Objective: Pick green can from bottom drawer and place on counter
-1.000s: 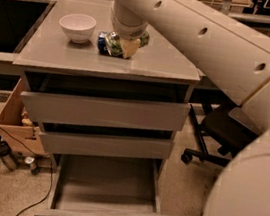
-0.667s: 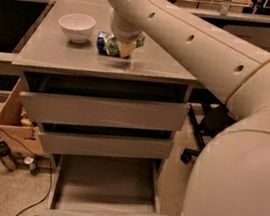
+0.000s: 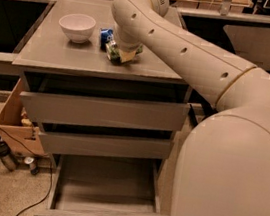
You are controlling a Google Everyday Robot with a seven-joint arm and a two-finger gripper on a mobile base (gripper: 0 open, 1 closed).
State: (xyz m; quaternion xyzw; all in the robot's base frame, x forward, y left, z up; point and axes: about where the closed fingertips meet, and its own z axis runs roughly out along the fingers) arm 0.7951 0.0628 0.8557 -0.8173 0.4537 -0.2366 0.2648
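The green can (image 3: 111,51) is at the middle of the grey counter (image 3: 62,53), tilted, with my gripper (image 3: 122,53) opening around it just at the counter surface. A tan finger pad (image 3: 128,55) shows on the can's right side. My arm reaches in from the right and hides the far right of the counter. The bottom drawer (image 3: 103,215) is pulled open below, and nothing shows inside it.
A white bowl (image 3: 77,25) stands on the counter's left part. A blue can (image 3: 105,36) stands just behind the green can. The two upper drawers (image 3: 104,110) are slightly open. A cardboard box (image 3: 11,122) and cables sit on the floor at the left.
The gripper with the green can has moved a little toward the counter's front, away from the blue can. The arm has swung lower in view.
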